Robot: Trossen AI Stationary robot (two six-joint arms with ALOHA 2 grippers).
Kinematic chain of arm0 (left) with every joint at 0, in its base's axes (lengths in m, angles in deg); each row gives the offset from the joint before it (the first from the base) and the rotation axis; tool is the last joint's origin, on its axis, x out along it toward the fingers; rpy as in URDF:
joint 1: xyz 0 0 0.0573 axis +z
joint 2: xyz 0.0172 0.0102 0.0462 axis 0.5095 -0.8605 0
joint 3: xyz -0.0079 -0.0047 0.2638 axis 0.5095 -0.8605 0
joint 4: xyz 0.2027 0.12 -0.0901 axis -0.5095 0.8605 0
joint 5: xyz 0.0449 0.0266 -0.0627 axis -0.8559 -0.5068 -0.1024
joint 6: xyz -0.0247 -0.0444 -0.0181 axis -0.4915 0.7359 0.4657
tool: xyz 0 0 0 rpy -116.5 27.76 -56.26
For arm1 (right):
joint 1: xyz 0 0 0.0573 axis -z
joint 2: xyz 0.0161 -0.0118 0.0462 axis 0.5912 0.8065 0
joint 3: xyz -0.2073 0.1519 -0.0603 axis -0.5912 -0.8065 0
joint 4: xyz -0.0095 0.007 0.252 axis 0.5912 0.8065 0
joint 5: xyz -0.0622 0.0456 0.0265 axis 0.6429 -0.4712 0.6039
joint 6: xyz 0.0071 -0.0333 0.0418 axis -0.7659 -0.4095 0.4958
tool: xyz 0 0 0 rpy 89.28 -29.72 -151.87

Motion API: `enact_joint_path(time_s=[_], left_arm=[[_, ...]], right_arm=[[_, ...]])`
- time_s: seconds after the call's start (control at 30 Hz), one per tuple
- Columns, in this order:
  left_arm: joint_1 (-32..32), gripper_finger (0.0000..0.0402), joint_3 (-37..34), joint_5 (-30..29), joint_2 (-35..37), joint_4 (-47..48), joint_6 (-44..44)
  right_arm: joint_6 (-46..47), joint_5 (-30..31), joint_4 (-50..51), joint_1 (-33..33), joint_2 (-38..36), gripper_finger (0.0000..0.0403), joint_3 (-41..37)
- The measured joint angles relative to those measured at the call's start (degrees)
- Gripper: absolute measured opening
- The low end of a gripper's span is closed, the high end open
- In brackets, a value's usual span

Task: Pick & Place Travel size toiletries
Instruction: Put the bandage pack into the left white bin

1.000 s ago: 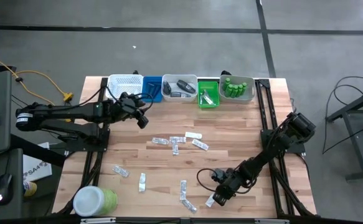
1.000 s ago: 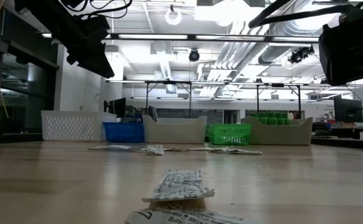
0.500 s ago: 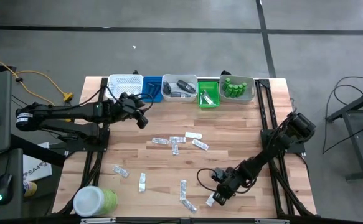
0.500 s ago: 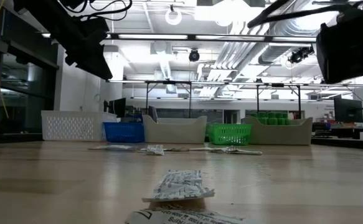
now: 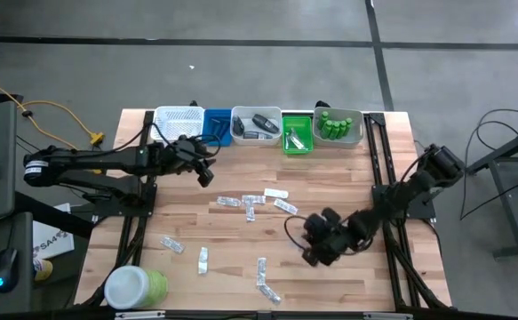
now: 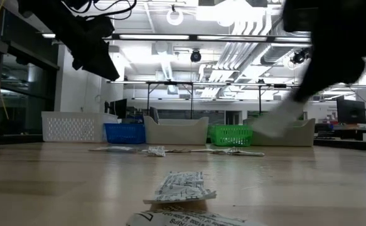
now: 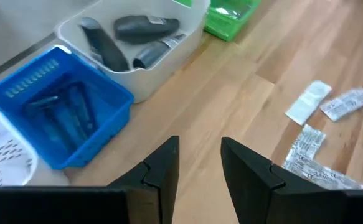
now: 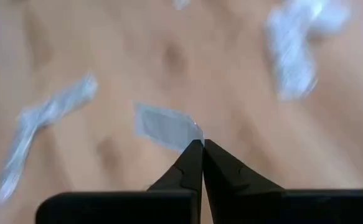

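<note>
My right gripper (image 5: 314, 253) hangs over the table's near right part, shut on a clear flat sachet (image 8: 165, 127). That sachet shows as a pale blur (image 6: 277, 122) in the low view. More sachets lie flat on the wood: a cluster (image 5: 254, 203) mid-table and several others near the front edge (image 5: 263, 277). My left gripper (image 5: 203, 173) is open and hovers above bare wood in front of the blue tray (image 7: 56, 115); its fingers (image 7: 162, 171) touch nothing. Dark grey oval pieces (image 7: 145, 26) lie in a pale bin. My right gripper pinches the sachet between its two fingers at one corner (image 8: 190, 134), right at the fingertips (image 8: 193, 155). The sachet is lifted clear of the table and reaches out beyond the tips; in the low view it hangs below the gripper.
A row of trays stands along the far edge: a white basket (image 5: 179, 120), the blue tray (image 5: 216, 124), a pale bin (image 5: 256, 126), a green tray (image 5: 297, 133) and a bin of green bottles (image 5: 338, 126). A big green jar with a white lid (image 5: 134, 286) stands at the near left corner.
My right gripper has risen from the table's near edge and moved toward the far edge, and is now shut. The sachet that lay under it on the wood has come up with it, lifted clear.
</note>
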Motion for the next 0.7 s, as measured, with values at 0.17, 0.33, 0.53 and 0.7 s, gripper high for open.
enact_joint_path(time_s=[0.17, 0.33, 0.53, 0.7], left_arm=[[0.0, 0.0117, 0.07, 5.01, -2.61, -5.83, -2.53], [-0.02, 0.0117, 0.0, 12.76, -7.23, -12.68, -7.21], [-0.02, 0.0118, 0.0, 18.42, -13.79, -20.13, -11.67], [-0.07, 0.0128, 0.0, 25.84, -17.79, -27.68, -13.19]], right_arm=[[-9.44, 9.53, -1.26, 5.11, -0.48, 0.0003, -0.04], [-20.35, 13.69, -6.67, 10.98, -0.48, 0.0003, -0.04], [-34.92, 12.49, -18.34, 16.54, -0.44, 0.0003, -0.04], [-42.45, 11.83, -23.65, 19.96, -0.06, 0.0003, -0.04]])
